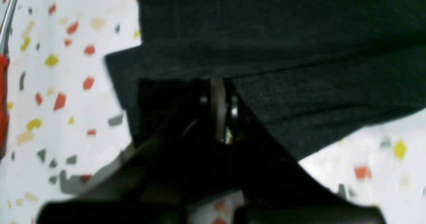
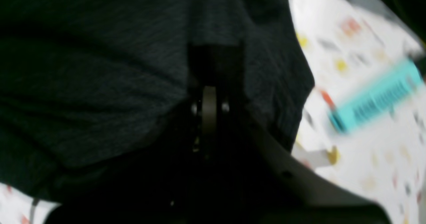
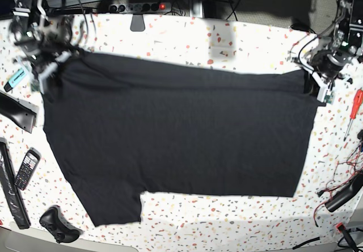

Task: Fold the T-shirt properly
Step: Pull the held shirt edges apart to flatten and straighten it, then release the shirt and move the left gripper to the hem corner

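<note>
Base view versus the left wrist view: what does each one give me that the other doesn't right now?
Only the base view shows the whole T-shirt spread on the table, the right gripper at its far corner, and the phone and remote beside it. Only the left wrist view shows the left gripper shut on the shirt's folded edge up close. Both show the black fabric, the speckled tabletop and the red-handled screwdriver.

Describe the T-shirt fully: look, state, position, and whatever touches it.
The T-shirt is plain black soft knit fabric, spread mostly flat across the speckled white table; no print shows. One sleeve juts out at the near edge. The left gripper and the right gripper each pinch a far corner, and slight creases run between them.
</note>
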